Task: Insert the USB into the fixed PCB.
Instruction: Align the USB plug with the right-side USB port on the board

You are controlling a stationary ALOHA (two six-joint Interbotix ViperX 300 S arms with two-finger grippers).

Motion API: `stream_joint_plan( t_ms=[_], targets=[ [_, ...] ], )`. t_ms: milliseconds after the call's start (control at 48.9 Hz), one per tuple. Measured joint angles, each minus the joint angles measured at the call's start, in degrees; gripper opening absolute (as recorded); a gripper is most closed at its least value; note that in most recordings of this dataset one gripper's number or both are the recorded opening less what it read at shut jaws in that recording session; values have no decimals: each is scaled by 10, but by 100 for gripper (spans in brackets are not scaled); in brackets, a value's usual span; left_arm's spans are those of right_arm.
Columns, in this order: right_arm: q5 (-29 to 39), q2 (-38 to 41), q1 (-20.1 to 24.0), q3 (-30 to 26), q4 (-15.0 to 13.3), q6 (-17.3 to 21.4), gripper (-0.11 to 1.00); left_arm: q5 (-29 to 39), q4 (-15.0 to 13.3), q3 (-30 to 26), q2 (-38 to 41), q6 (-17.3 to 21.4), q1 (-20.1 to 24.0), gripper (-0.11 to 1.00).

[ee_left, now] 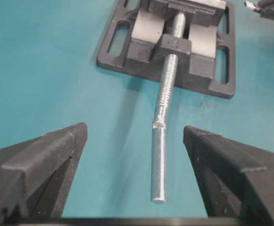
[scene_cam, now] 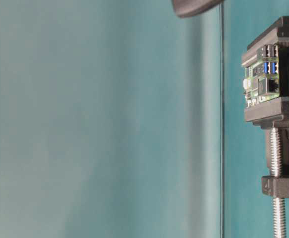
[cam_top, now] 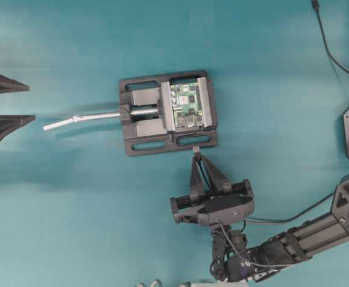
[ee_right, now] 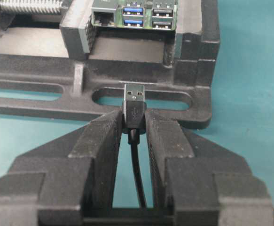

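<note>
The USB [ee_right: 135,101], a black plug with a silver tip, sticks out from my right gripper [ee_right: 134,117], which is shut on its black body. Its cable runs back between the fingers. The plug points at the fixed PCB [ee_right: 137,12], a green board with blue and black ports, clamped in the black vise [ee_right: 141,61]. From overhead, the USB [cam_top: 196,150] sits just at the vise's near rim, below the PCB [cam_top: 186,106], held by the right gripper [cam_top: 196,156]. My left gripper [cam_top: 30,103] stands open at the far left, holding nothing.
The vise's silver screw rod [cam_top: 78,119] reaches left toward the left gripper; in the left wrist view its end [ee_left: 159,160] lies between the open fingers. Another thin black cable [cam_top: 330,42] lies at the top right. From table level the PCB [scene_cam: 263,82] faces left.
</note>
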Motion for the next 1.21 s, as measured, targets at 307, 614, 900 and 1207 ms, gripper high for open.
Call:
stream_joint_plan(
  t_ms=[307, 614, 900, 1207],
  targets=[
    [-8, 0, -1, 4, 1, 2, 21, -1, 0, 0, 0, 0, 0, 99],
    [-11, -2, -3, 18, 0, 2, 21, 0, 0, 0, 0, 0, 0, 99],
    [-14, -22, -16, 33, -18, 1, 21, 0, 0, -1, 0, -1, 2, 99],
    [-18, -35, -25, 42, -34, 3, 21, 0, 0, 0, 0, 0, 2, 99]
  ],
)
